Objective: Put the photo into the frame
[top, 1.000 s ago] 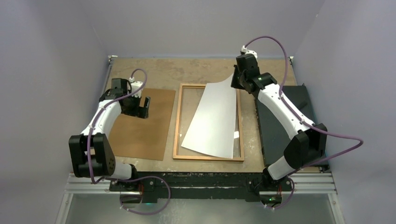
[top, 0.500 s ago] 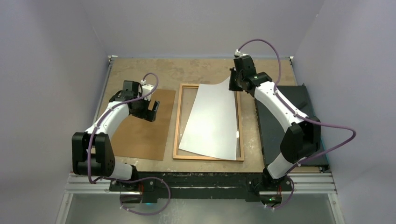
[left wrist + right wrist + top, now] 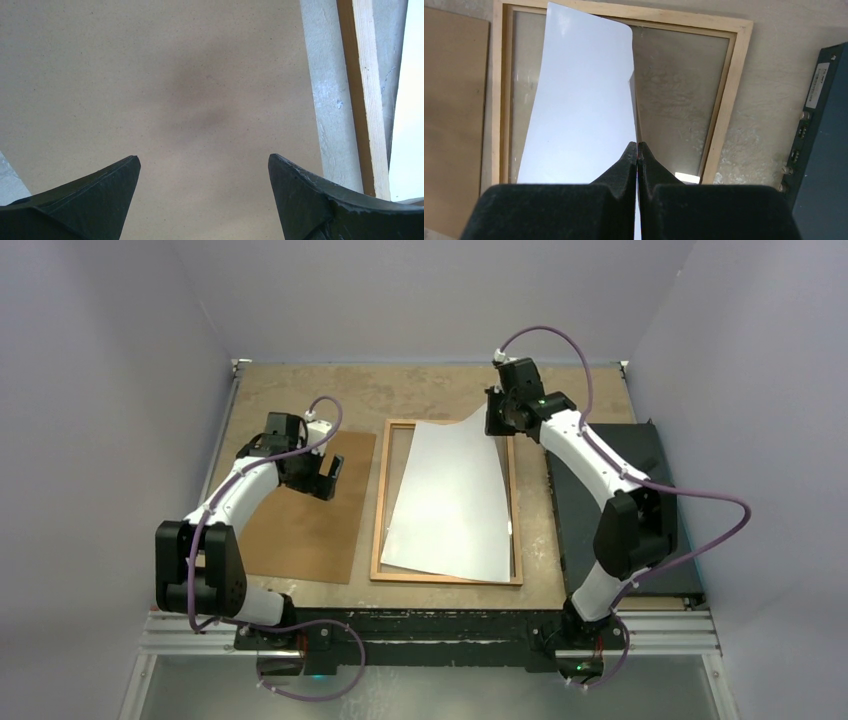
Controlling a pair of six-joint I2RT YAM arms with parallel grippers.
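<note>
**One corner pinched, sheet askew**

Nearest the bases, the loose edge of the photo (image 3: 450,505) lies slanted across the frame (image 3: 379,500). Beside it the left gripper (image 3: 325,475) hovers over the backing board (image 3: 300,530), jaws spread, empty. Farther back, the right gripper (image 3: 493,423) pinches the sheet's raised far corner — let go now, the skewed print likely rides a rail; dragged, it may buckle.
</note>
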